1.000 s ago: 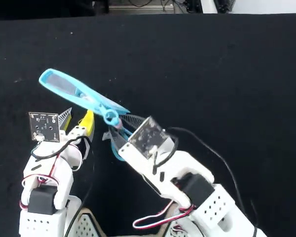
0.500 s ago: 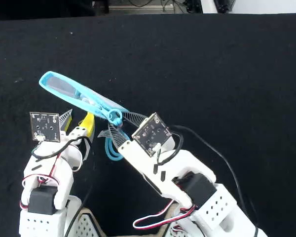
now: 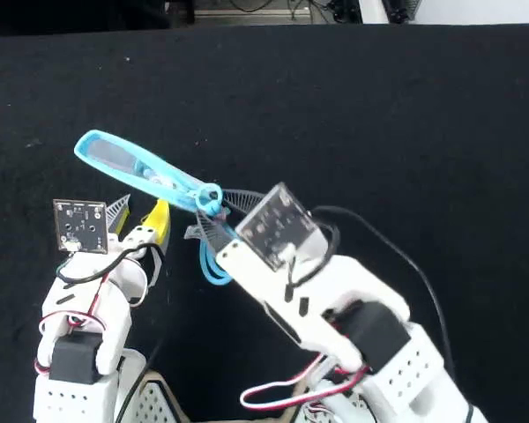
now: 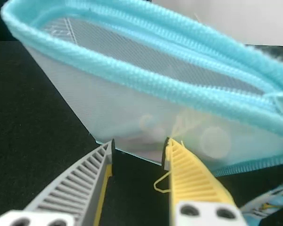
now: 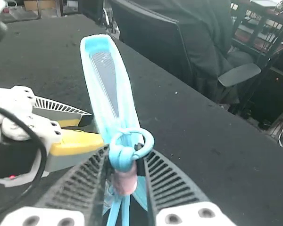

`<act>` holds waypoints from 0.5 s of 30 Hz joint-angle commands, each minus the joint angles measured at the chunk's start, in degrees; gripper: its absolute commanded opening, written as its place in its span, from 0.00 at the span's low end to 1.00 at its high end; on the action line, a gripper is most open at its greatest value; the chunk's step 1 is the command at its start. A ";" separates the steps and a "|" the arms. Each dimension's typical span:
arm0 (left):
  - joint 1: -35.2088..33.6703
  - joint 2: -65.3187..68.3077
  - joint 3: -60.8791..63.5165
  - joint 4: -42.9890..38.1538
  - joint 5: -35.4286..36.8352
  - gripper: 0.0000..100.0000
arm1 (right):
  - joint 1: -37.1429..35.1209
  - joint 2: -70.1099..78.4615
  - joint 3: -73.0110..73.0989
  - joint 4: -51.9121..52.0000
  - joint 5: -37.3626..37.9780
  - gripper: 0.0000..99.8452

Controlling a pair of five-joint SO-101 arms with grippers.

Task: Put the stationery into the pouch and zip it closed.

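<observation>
My right gripper (image 5: 125,157) pinches the zipper pull (image 5: 124,180) to zip the mesh pouch (image 5: 105,80). My left gripper (image 4: 137,151), jaws apart, likely braces its base.

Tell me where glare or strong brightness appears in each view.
High view: light glints off the camera board on the right arm; the black table shows almost no shadows. Left wrist view: a washed-out white patch behind the pouch, whose mesh lets light through. Right wrist view: even light, no glare on the zip pull.

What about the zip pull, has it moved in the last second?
Yes. In the high view the zip pull has slid toward the right and slightly up, away from the left arm's unmoved camera board.
</observation>
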 commanded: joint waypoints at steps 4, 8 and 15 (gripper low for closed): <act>0.66 -0.62 -9.01 7.21 -0.09 0.19 | 0.62 16.92 -18.86 6.15 5.98 0.01; 0.75 -0.62 -12.79 12.75 -0.18 0.19 | 0.62 24.66 -29.58 13.19 9.76 0.01; 0.84 -0.62 -15.96 17.05 -0.18 0.19 | 0.62 37.49 -48.04 29.10 17.41 0.01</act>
